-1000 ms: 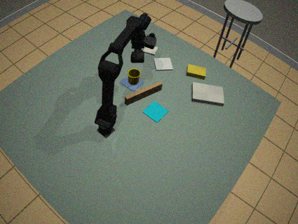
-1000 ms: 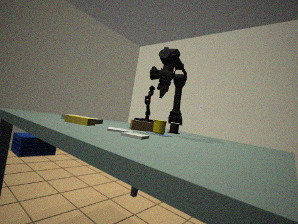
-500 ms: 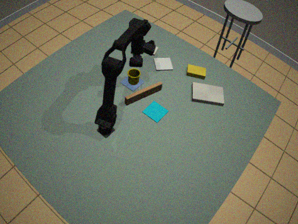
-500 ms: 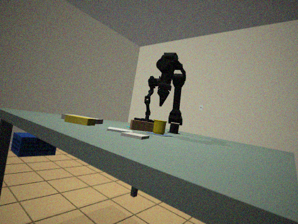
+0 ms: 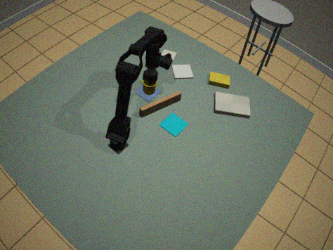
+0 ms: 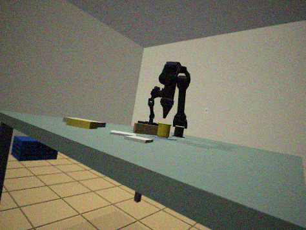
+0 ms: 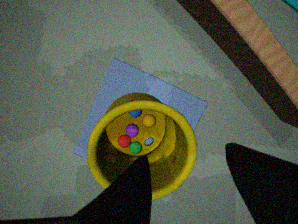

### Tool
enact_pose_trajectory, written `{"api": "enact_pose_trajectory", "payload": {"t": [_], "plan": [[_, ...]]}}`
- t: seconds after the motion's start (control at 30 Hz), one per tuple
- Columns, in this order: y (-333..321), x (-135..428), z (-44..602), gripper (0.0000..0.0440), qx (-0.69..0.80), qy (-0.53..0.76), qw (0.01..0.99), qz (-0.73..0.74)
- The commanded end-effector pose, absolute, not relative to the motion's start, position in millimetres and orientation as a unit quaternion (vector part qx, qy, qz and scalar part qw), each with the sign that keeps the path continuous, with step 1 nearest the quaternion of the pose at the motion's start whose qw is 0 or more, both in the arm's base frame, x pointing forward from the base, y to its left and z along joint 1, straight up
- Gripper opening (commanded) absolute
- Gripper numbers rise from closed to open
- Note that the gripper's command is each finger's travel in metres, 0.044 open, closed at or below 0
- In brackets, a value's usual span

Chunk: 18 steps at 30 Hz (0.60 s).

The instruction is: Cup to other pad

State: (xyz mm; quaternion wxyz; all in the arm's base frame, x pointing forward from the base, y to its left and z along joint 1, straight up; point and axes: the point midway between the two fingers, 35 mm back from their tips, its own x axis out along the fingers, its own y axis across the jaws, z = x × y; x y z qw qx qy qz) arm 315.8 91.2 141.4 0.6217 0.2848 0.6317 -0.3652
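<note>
The small, round yellow cup [image 5: 149, 89] [image 6: 164, 130] [image 7: 170, 145] stood upright on the flat blue pad [image 5: 139, 92] [image 6: 171, 139] [image 7: 115, 82]. Inside it were a blue marble [image 7: 135, 113], an orange marble [image 7: 149, 120], a purple marble [image 7: 132, 130], a red marble [image 7: 124, 141], a green marble [image 7: 135, 147] and a pale blue marble [image 7: 148, 141].

The black robot gripper [image 5: 150, 75] [image 6: 165, 116] [image 7: 187, 158] pointed down over the cup. Its fingers were part way open and had let nothing in: they were not holding the cup. From the wrist, one finger covered a bit of the cup's rim, and the other showed off to the side.

A long brown wooden bar [image 5: 160, 104] [image 6: 146, 128] [image 7: 260, 45] stood between the blue pad and the flat bright blue-green pad [image 5: 173, 124]. The cup was not on that other pad.

A flat white square [image 5: 183, 71] [image 6: 122, 133] lay near the cup, with another thin white piece [image 6: 139, 139] near it. A yellow block [image 5: 219, 79] [image 6: 81, 123] lay near a big, flat, pale slab [image 5: 232, 104] [image 6: 101, 124]. A tall stool with a round grey seat [image 5: 272, 13] was past the green table top [image 5: 175, 175] [image 6: 226, 161] [image 7: 45, 100].

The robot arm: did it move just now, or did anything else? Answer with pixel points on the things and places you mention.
Yes. The arm [image 5: 123, 100] [image 6: 182, 100] brought its end effector [image 6: 165, 117] [image 7: 187, 158] lower, closer to the yellow cup [image 5: 149, 88] [image 6: 164, 130] [image 7: 93, 150]. Nothing was taken hold of or let go. The cup stayed on the blue pad [image 5: 139, 92] [image 7: 115, 75], and the wooden bar [image 5: 161, 104] [image 6: 145, 128] [image 7: 255, 40] stayed too.
</note>
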Motion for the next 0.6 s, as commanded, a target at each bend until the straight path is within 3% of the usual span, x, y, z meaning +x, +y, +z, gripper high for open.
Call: {"api": "enact_pose_trajectory", "payload": {"t": [0.0, 0.57], "plan": [[90.2, 313.7, 127.5, 0.02, 0.277, 0.635, 0.615, -0.377], [86.1, 306.5, 70.9, 0.0201, 0.239, 0.659, 0.605, -0.377]]}}
